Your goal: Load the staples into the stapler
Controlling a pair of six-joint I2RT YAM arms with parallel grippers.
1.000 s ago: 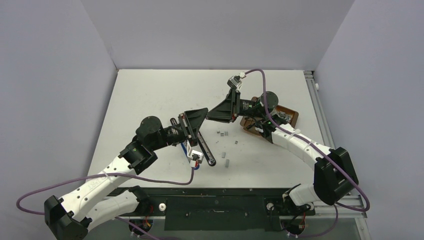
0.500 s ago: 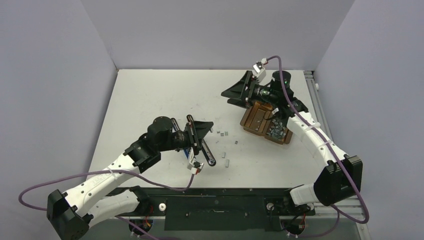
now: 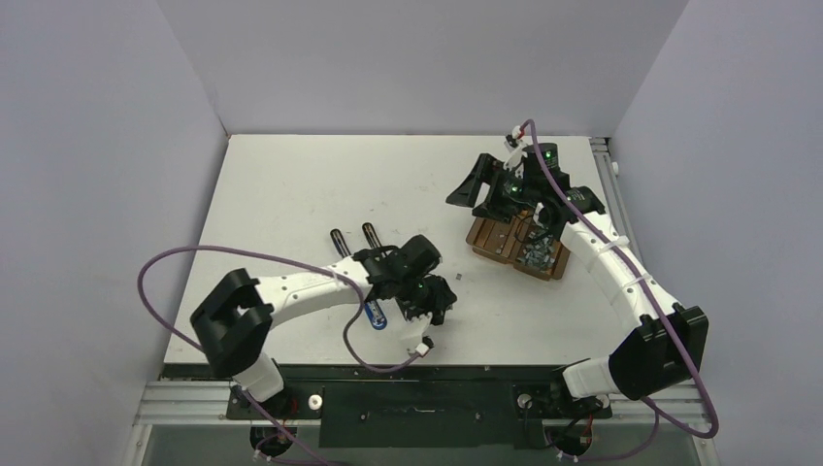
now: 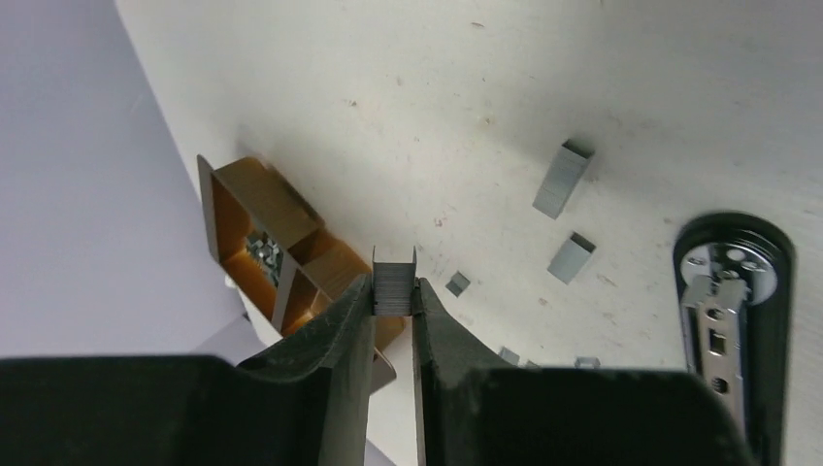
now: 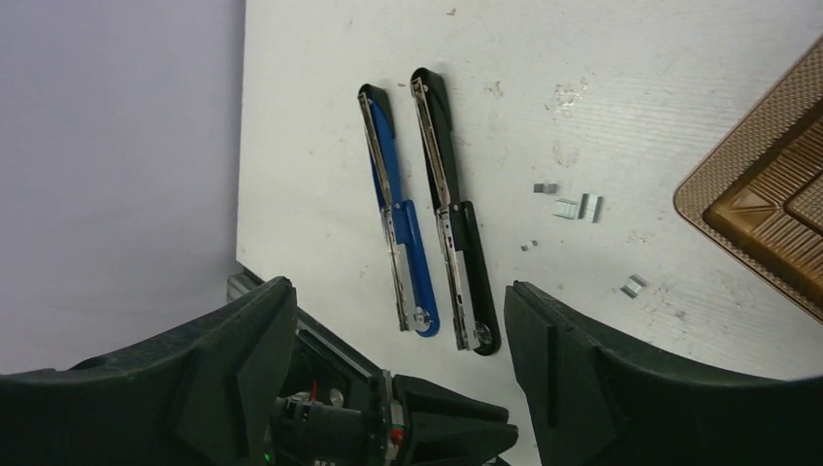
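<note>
My left gripper (image 4: 393, 291) is shut on a small grey block of staples (image 4: 393, 277), which stands upright between the fingertips above the table. In the top view this gripper (image 3: 442, 296) hovers just right of the staplers. A black stapler (image 5: 454, 214) and a blue stapler (image 5: 398, 214) lie opened flat side by side, their metal channels facing up. The black stapler's (image 4: 733, 320) end shows right of my left fingers. My right gripper (image 5: 398, 291) is open and empty, raised beside the brown tray (image 3: 482, 238).
Loose staple blocks (image 4: 563, 178) (image 4: 571, 257) (image 5: 566, 207) (image 5: 633, 285) lie scattered on the white table between the staplers and the tray. More staples (image 3: 539, 254) fill the tray's near compartment. The left arm lies across the staplers in the top view.
The right gripper has opened and pulled back right, over the tray. The left arm has swung rightward and down, from above the staplers to the loose staples, still shut.
</note>
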